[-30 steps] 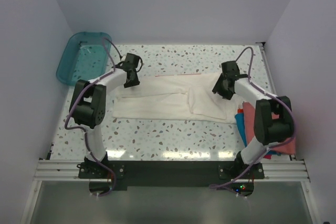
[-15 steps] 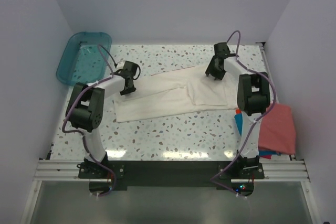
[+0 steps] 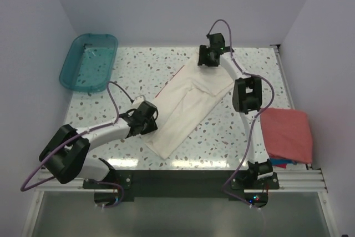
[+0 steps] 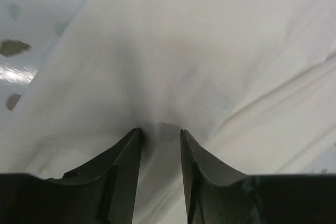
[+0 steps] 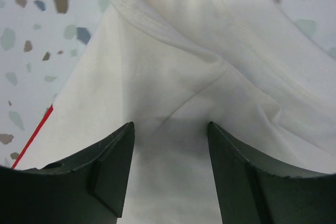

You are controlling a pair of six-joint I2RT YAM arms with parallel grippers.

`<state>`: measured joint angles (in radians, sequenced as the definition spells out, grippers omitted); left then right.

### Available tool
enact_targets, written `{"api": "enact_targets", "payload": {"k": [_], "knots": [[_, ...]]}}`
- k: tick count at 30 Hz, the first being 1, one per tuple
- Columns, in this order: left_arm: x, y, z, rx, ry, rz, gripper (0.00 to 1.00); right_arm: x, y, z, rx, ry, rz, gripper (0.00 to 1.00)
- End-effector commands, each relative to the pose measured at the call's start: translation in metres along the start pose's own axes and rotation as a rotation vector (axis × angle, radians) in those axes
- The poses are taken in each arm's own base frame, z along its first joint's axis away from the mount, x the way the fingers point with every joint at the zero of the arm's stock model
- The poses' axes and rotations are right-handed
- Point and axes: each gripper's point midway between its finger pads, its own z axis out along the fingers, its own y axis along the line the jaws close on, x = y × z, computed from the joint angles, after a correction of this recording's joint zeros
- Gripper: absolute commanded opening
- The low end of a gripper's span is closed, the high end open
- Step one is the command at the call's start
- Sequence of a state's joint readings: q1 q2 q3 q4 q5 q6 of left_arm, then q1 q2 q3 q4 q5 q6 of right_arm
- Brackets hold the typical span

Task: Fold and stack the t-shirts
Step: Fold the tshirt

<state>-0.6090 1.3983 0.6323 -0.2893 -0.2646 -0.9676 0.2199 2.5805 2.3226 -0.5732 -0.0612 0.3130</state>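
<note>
Your left claw (image 4: 160, 132) is partly open over the near-left end of the cream-white t-shirt (image 3: 188, 106). Right claw (image 5: 170, 127) is open over its far end. Shirt lies diagonally across the counter (image 3: 138, 70).

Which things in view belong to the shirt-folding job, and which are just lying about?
Part of the job:
cream-white t-shirt, lying diagonally in the middle
salmon-red t-shirt, at the right
blue t-shirt, only a sliver showing under the red one

Lying about:
teal plastic tub, far left corner
</note>
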Motion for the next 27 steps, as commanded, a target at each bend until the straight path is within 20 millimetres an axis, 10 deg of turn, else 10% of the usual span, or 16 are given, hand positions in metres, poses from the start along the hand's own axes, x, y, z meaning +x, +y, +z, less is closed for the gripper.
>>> {"api": "enact_targets", "payload": {"k": [1, 8, 15, 22, 27], "knots": [[0.065, 0.001, -0.01, 0.017, 0.193, -0.051, 0.41, 0.034, 0.084, 0.003, -0.142, 0.052, -0.266, 0.63], [0.021, -0.048, -0.046, 0.187, 0.061, 0.092, 0.57, -0.012, 0.091, -0.043, 0.006, -0.111, -0.337, 0.94], [-0.042, -0.049, -0.066, 0.062, -0.131, 0.205, 0.56, -0.095, 0.053, -0.16, 0.187, -0.343, -0.147, 0.97], [-0.06, -0.021, -0.036, -0.043, -0.127, 0.226, 0.47, -0.059, 0.028, -0.208, 0.195, -0.267, 0.008, 0.81], [-0.039, -0.011, -0.009, -0.066, -0.031, 0.3, 0.43, 0.021, 0.017, -0.184, 0.151, -0.146, 0.093, 0.53]]}}
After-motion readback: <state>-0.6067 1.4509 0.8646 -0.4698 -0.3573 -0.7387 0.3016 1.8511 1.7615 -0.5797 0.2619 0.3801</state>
